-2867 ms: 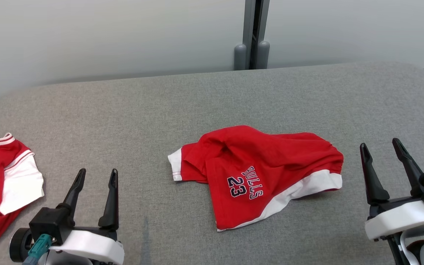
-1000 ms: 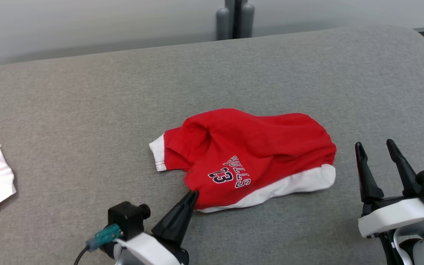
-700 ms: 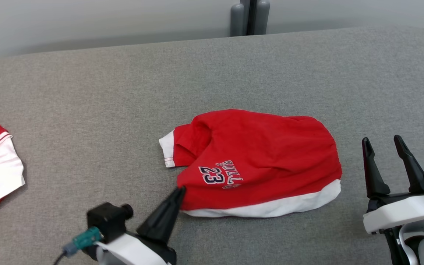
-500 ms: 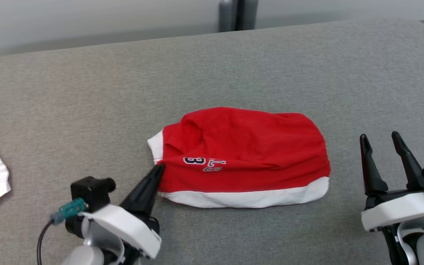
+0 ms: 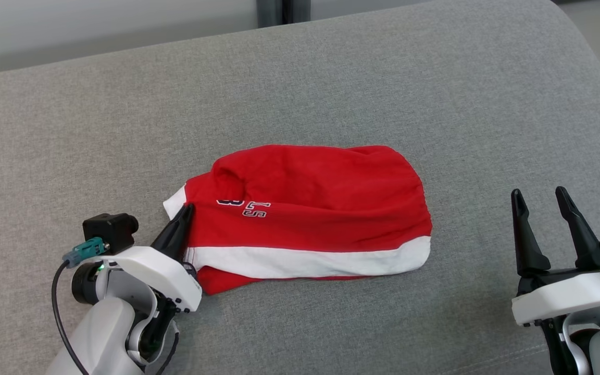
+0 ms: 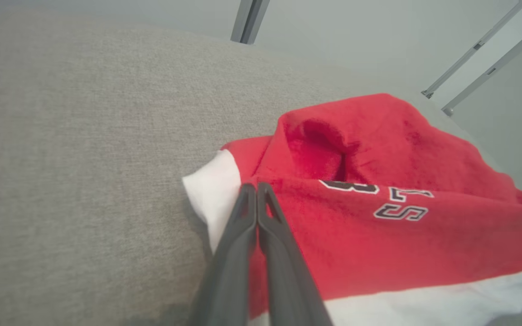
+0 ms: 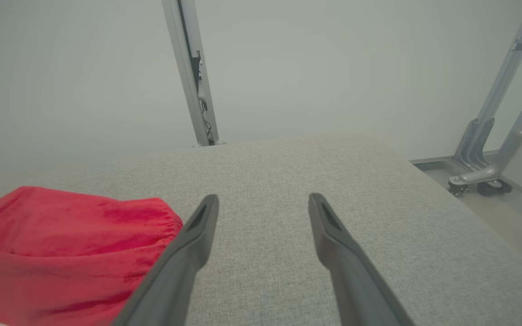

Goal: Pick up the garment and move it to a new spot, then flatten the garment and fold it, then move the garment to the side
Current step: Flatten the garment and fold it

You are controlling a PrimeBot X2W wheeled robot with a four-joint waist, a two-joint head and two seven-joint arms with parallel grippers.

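Observation:
The garment (image 5: 305, 208) is a pair of red shorts with a white hem band and dark lettering, lying crumpled in the middle of the grey padded table (image 5: 331, 94). My left gripper (image 5: 185, 211) is shut on its left edge, where the red cloth meets a white hem. In the left wrist view the two fingers (image 6: 243, 226) are pressed together at the garment (image 6: 379, 226), with cloth folded over beside them. My right gripper (image 5: 537, 194) stands open to the right of the shorts, apart from them. The right wrist view shows this gripper (image 7: 263, 199) with the garment (image 7: 61, 235) at its lower left.
The table's rounded right edge (image 5: 591, 78) drops to the floor. A grey post (image 7: 193, 72) stands against the wall behind the table. A metal frame on castors (image 7: 483, 176) is on the floor to the right.
My left gripper went to the garment's lower left corner, shut on it and dragged it left, rolling the lettered part over. The head camera shifted. The right gripper has stayed open.

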